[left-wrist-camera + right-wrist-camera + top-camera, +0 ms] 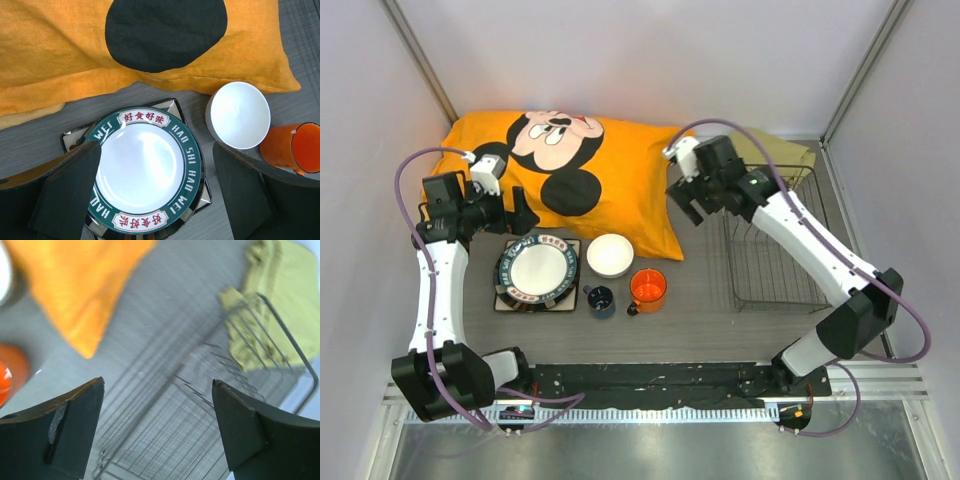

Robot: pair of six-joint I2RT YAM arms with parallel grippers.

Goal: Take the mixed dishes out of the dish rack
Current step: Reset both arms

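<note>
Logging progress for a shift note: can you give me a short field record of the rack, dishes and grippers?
rack: dish rack, no dishes visible in it
unloaded: white plate with dark patterned rim, white bowl, orange mug, small dark-blue cup
left gripper: open, above the plate
right gripper: open, empty, by the rack

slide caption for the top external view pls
Plates, bowl, mug and cup sit beside the dish rack; left gripper and right gripper open
</note>
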